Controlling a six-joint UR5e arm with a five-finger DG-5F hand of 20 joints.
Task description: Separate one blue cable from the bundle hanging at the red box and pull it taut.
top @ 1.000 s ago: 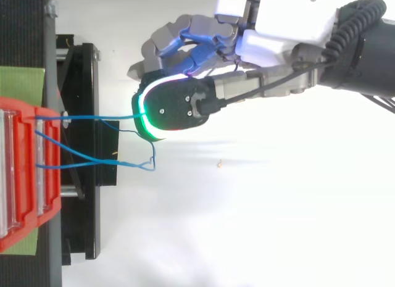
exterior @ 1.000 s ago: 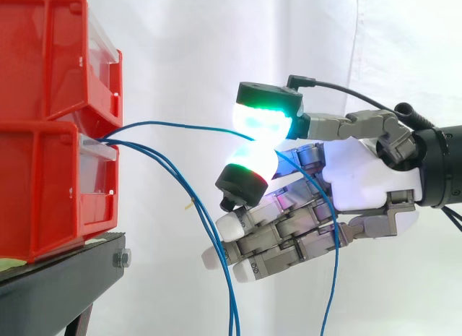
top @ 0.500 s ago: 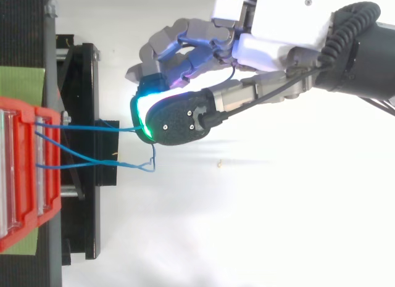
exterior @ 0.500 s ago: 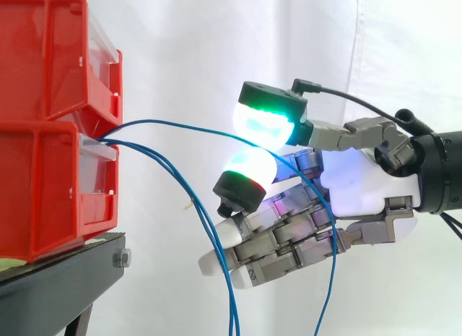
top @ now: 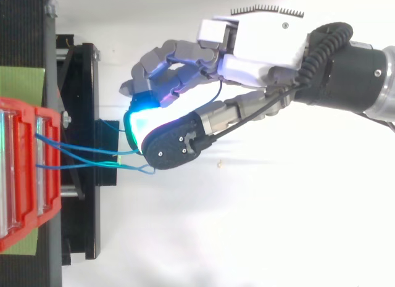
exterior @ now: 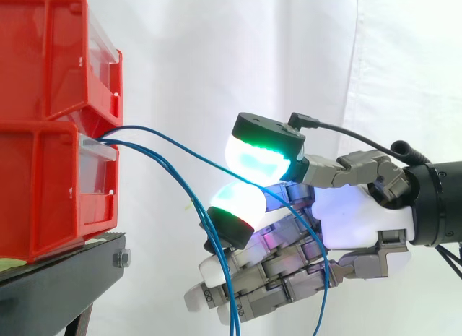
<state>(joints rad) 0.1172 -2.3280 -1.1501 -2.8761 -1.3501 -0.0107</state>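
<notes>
Several thin blue cables come out of the front of the lower of two stacked red bins [exterior: 43, 134]. One blue cable [exterior: 196, 154] slopes down to the right in a nearly straight line and passes between two glowing green-white pads [exterior: 261, 157] of my hand [exterior: 361, 220], which pinch it. Past the pads it runs across the curled fingers and drops out of view. The other blue cables [exterior: 232, 307] hang slack below, in front of the lower fingers. From above, the hand [top: 265, 46] reaches left towards the bins [top: 24, 176], pads just off the stand's edge.
The bins rest on a black stand [exterior: 65, 278] whose edge juts out under the cables [top: 80, 83]. A white curtain hangs behind. The arm enters from the right, with open space below and right of the hand.
The hand has dropped lower and tilted downward with the cable between its pads. The cable's slight bow from the bin has flattened into a straight downward slope.
</notes>
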